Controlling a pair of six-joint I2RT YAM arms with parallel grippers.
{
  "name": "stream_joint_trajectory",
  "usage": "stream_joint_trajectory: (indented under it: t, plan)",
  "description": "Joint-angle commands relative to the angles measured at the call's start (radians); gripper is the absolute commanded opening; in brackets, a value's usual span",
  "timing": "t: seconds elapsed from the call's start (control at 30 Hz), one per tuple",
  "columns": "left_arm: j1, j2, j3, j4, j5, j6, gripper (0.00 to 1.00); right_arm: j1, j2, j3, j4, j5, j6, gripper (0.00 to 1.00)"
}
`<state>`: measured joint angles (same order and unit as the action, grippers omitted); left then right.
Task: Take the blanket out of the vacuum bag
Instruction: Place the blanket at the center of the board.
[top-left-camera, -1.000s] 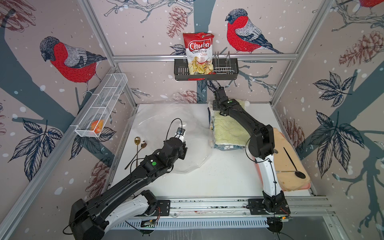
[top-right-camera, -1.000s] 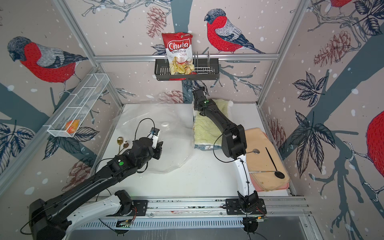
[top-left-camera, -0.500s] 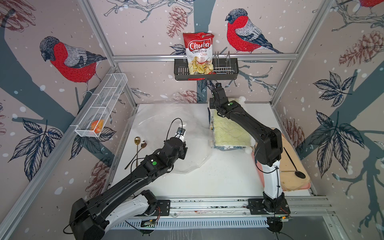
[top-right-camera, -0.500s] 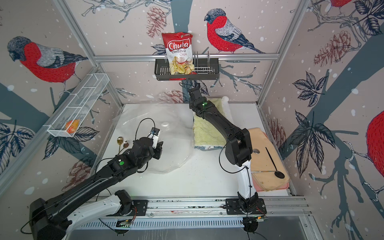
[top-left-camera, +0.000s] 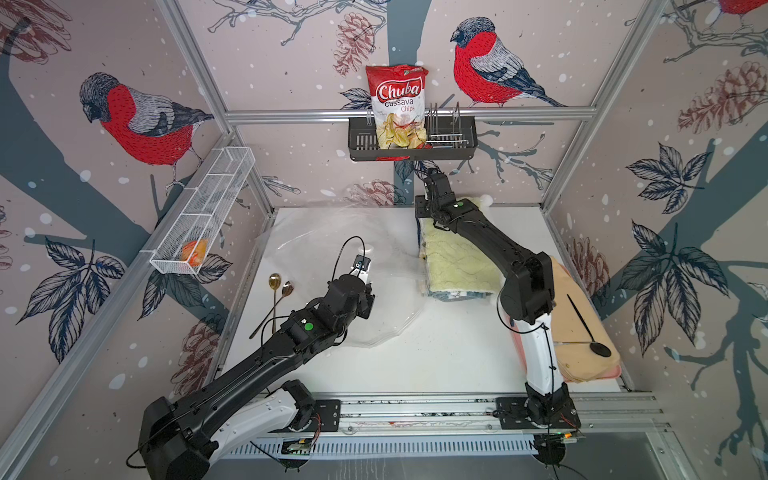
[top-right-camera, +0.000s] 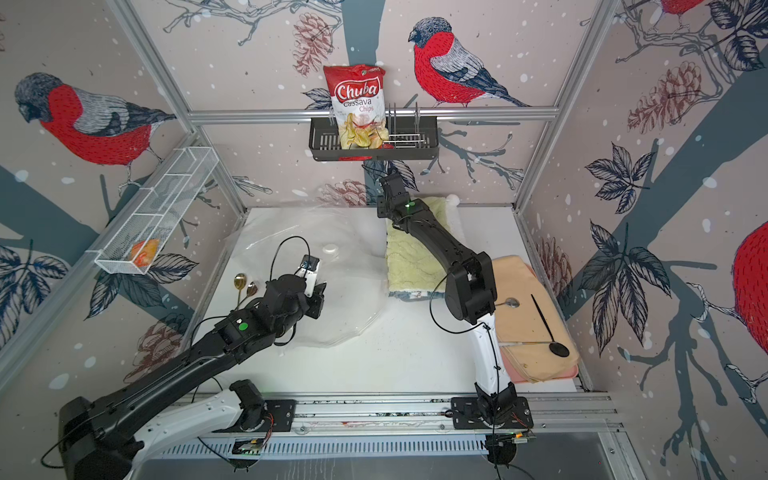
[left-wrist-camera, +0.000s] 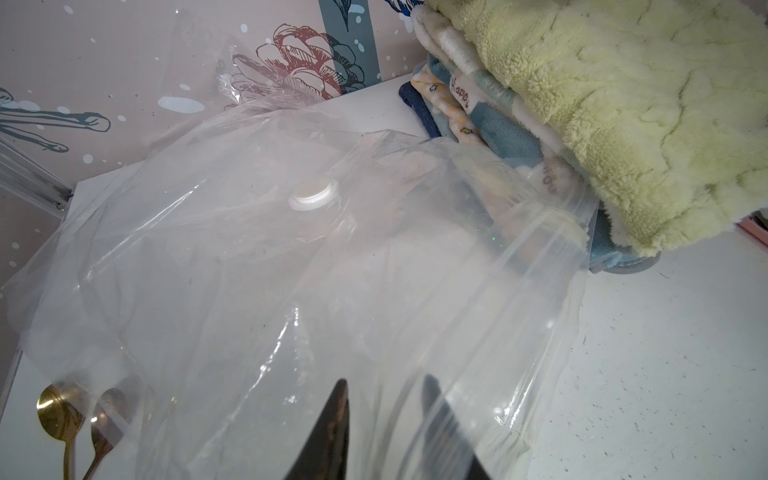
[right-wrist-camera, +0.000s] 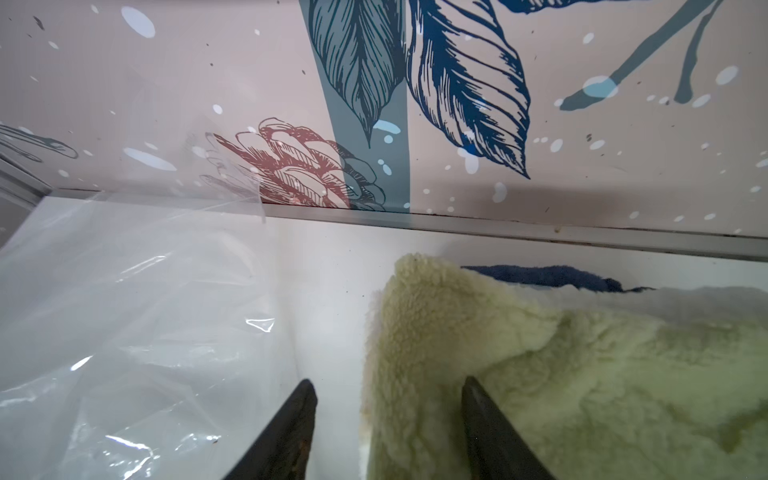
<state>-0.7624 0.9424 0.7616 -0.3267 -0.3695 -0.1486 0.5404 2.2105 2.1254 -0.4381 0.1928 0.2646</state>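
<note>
On the table (top-left-camera: 457, 357), in both top views: your blanket (top-left-camera: 457, 257) lies folded just beside the flattened vacuum bag (top-left-camera: 332, 245), practically out.
Left wrist: left claw (left-wrist-camera: 384, 378) a little apart, bag film across one finger; you can't tell if it pinches. The bag mouth overlaps the blanket's lower fold.
Right wrist: right claw (right-wrist-camera: 386, 380) spread wide over the blanket's corner, empty.
Left to do: free that overlap, I'd judge.

Blanket (top-left-camera: 457, 259): pale yellow, folded, flat on the white table (top-left-camera: 449, 357). Vacuum bag (top-left-camera: 328, 253): clear and crumpled, its film meeting the blanket's left edge. Right gripper (top-left-camera: 433, 185) over the blanket's far end; jaws spread wide. Left gripper (top-left-camera: 366, 302) raised over the bag, left of the blanket's near end. Two spoons (top-left-camera: 279, 286) farther left, past the bag. Chip packet (top-left-camera: 398, 109) in a black rack (top-left-camera: 361, 143) on the wall beyond the blanket.
</note>
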Motion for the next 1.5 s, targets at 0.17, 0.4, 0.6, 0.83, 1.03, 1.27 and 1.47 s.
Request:
stream_joint_trajectory:
  t: [0.17,0.4,0.6,0.83,1.03,1.27,1.47]
  plan:
    - [0.002,-0.026,0.003,0.03,-0.035,0.011,0.56,-0.013,-0.283,-0.207,0.035,-0.069,0.069,0.66]
    - [0.002,-0.149,-0.017,0.102,0.255,0.049,0.79,-0.024,-0.549,-0.622,0.206,-0.135,0.131,0.6]
    - [0.001,-0.303,-0.026,0.202,0.305,-0.031,0.16,-0.078,-0.622,-0.871,0.259,-0.218,0.18,0.37]
    - [0.003,-0.234,0.028,0.107,-0.124,-0.286,0.0,-0.092,-0.625,-1.004,0.303,-0.256,0.194,0.21]
    - [0.067,-0.056,-0.037,0.221,-0.163,-0.407,0.0,-0.095,-0.693,-1.023,0.301,-0.276,0.194,0.23]
    - [0.279,0.078,-0.176,0.487,0.079,-0.533,0.0,-0.138,-0.874,-1.104,0.306,-0.274,0.209,0.39]
    - [0.324,0.206,-0.197,0.618,0.069,-0.554,0.0,-0.258,-1.024,-1.22,0.346,-0.286,0.221,0.6]
